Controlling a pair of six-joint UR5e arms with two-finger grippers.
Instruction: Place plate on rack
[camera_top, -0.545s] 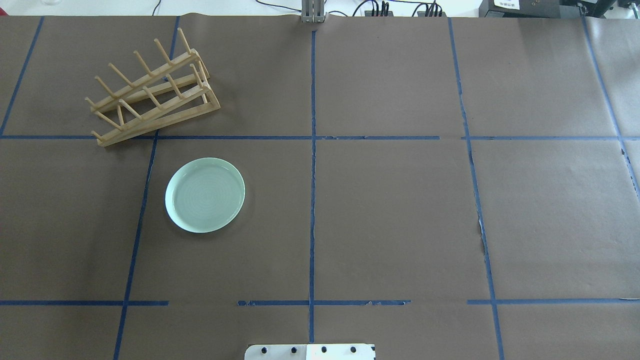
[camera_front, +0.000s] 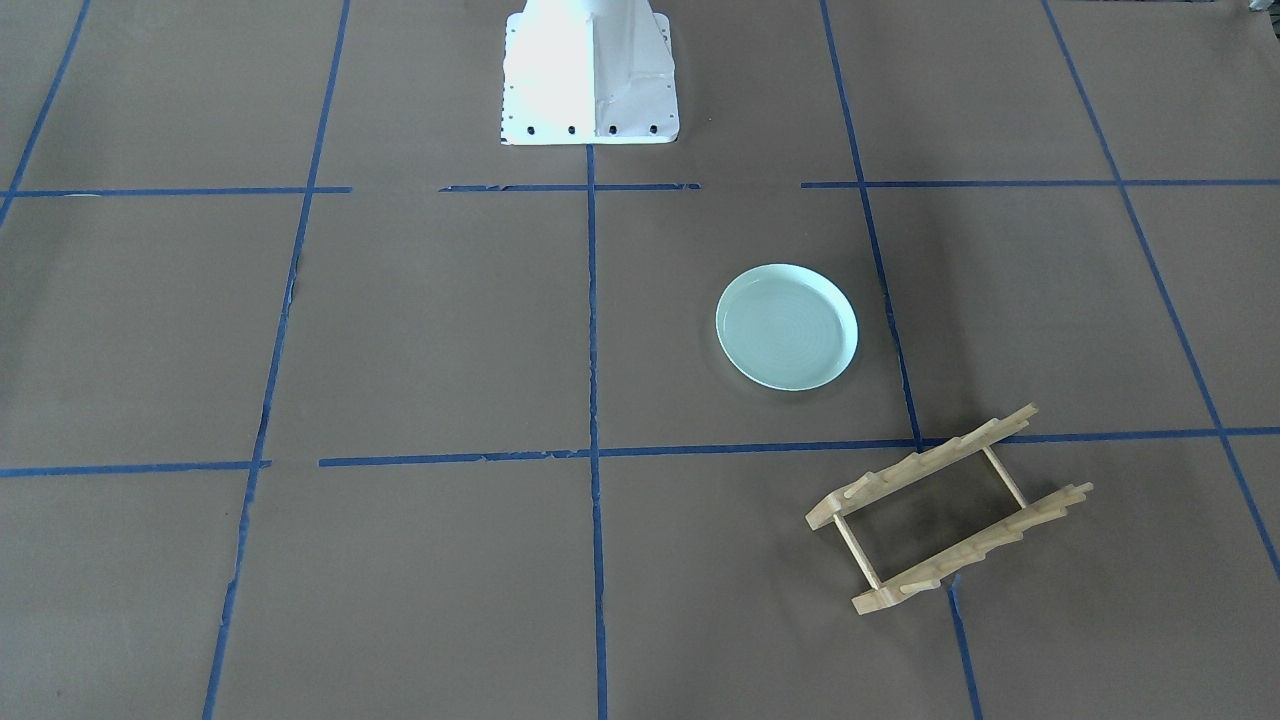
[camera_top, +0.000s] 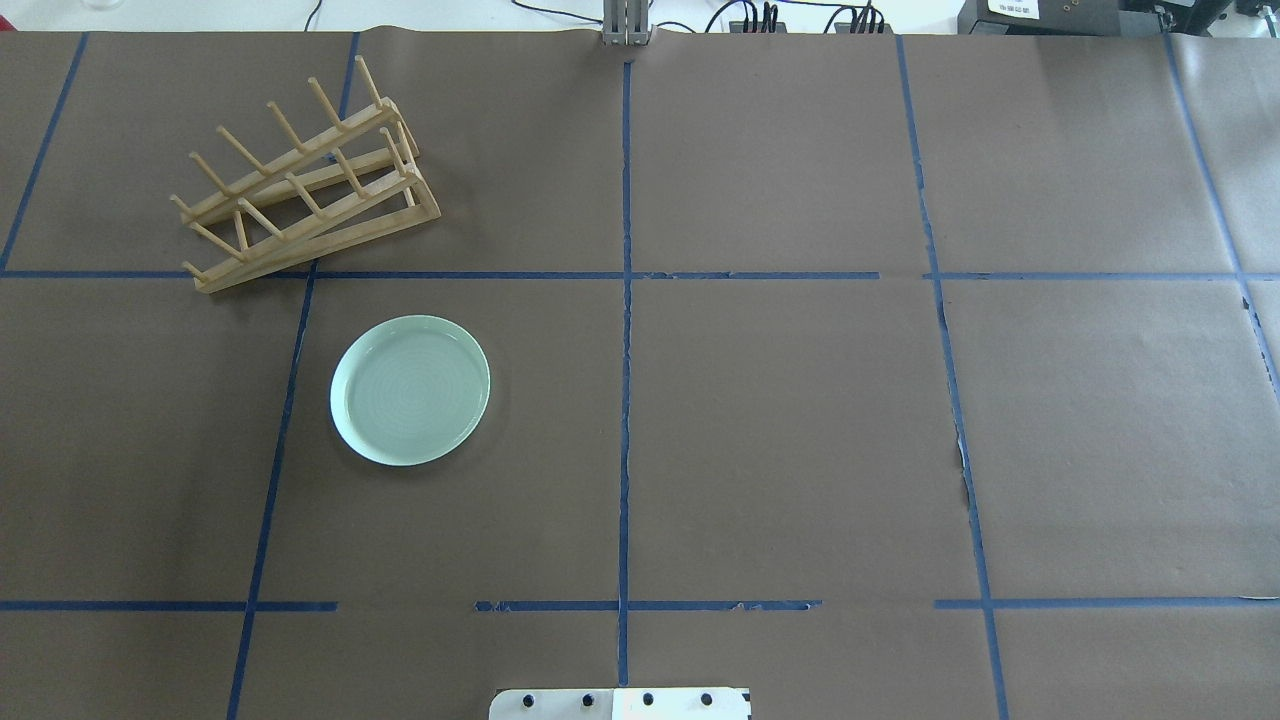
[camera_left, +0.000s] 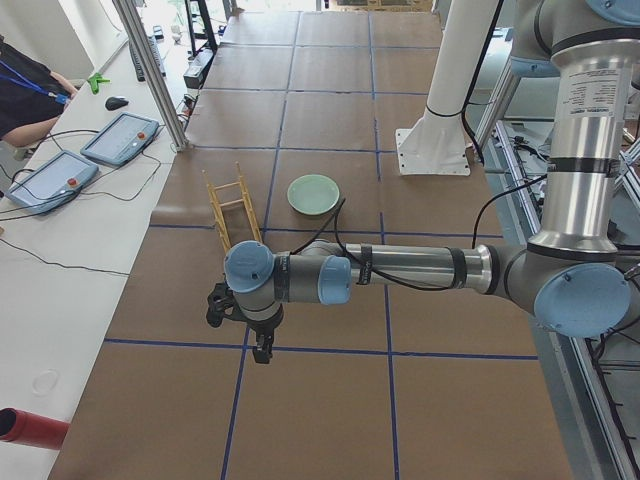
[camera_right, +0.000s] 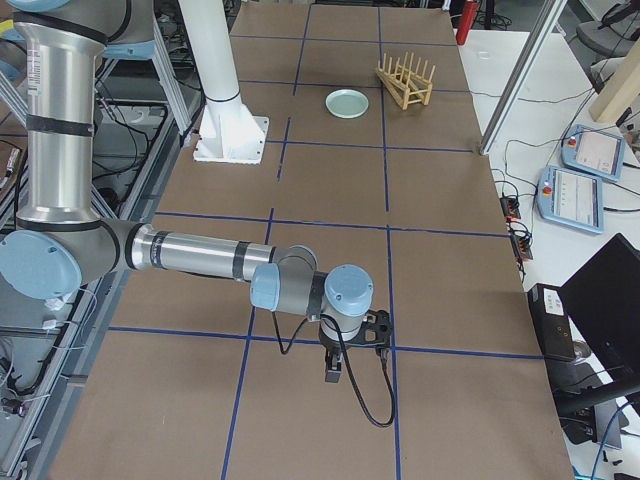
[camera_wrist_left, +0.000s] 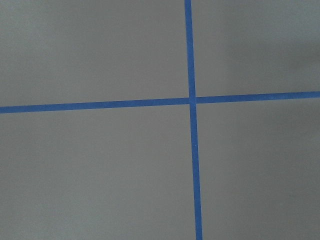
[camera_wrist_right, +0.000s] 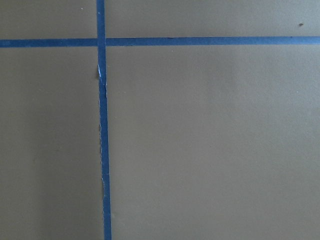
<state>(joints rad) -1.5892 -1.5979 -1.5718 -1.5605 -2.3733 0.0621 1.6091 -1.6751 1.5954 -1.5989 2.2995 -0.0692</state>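
Observation:
The pale mint-green plate (camera_top: 410, 390) lies flat on the brown paper, left of the table's middle; it also shows in the front-facing view (camera_front: 787, 326). The light wooden rack (camera_top: 305, 190) stands just beyond it to the far left, empty (camera_front: 950, 510). My left gripper (camera_left: 262, 350) shows only in the exterior left view, far out past the rack, pointing down; I cannot tell if it is open or shut. My right gripper (camera_right: 333, 372) shows only in the exterior right view, far from the plate (camera_right: 347, 103); its state I cannot tell. Both wrist views show only paper and blue tape.
Blue tape lines grid the brown paper. A white post (camera_front: 588, 75) stands at the table's near edge. Operator tablets (camera_left: 120, 138) lie on the white bench beyond the far edge, with a metal post (camera_left: 150, 75) beside them.

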